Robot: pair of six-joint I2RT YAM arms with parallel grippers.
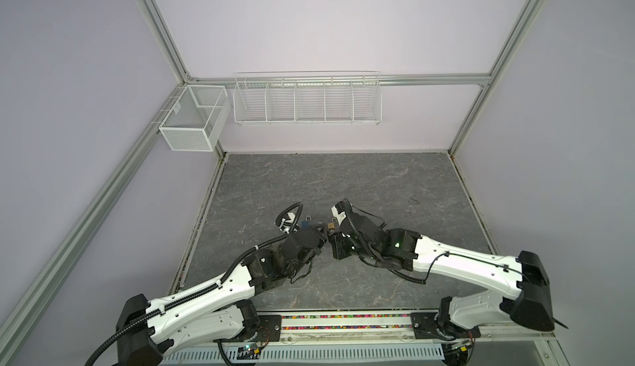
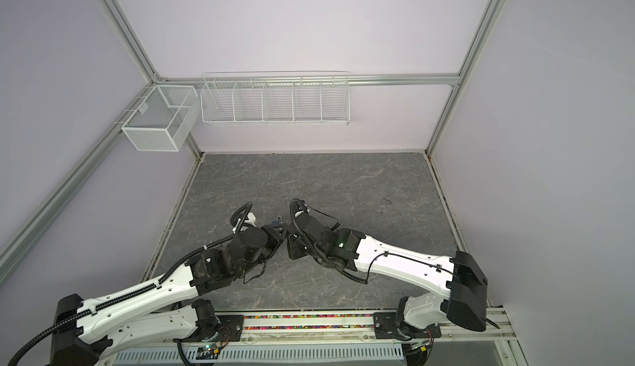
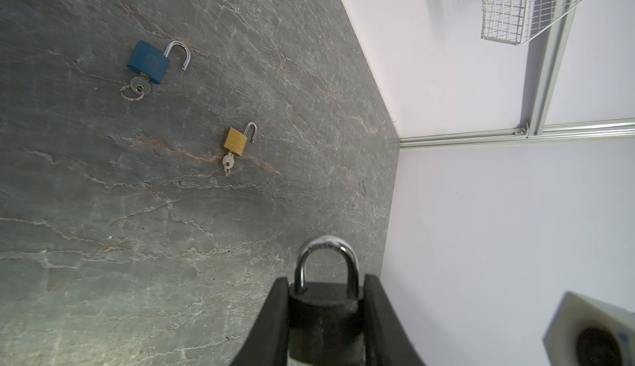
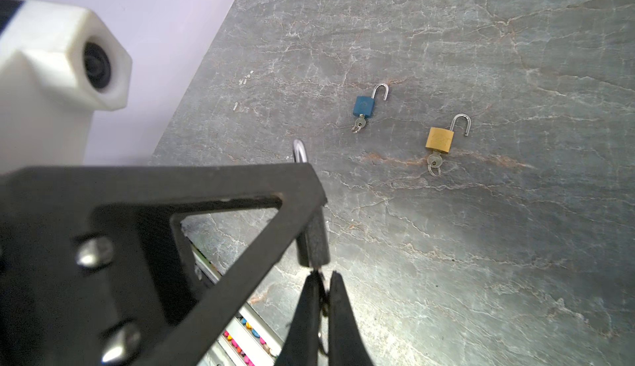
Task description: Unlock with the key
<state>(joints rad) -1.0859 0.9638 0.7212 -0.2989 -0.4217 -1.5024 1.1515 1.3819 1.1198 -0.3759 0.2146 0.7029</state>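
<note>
A black padlock [image 3: 324, 312] with a shut silver shackle [image 3: 326, 254] sits clamped between the fingers of my left gripper [image 3: 326, 278], held above the table. In the right wrist view the same padlock [image 4: 314, 240] shows edge-on behind the left gripper's finger. My right gripper [image 4: 323, 273] is shut on a small key [image 4: 316, 272], whose tip meets the padlock's bottom end. Most of the key is hidden between the fingers. In both top views the two grippers meet near the table's middle, left [image 1: 322, 233] and right [image 1: 330, 238].
A blue padlock [image 3: 147, 61] and a brass padlock [image 3: 235, 142] lie on the grey marbled table [image 3: 137, 244], each with an open shackle and a key in it. White wire baskets [image 1: 307, 101] hang on the back wall, and a mesh basket [image 1: 194, 118] at the back left.
</note>
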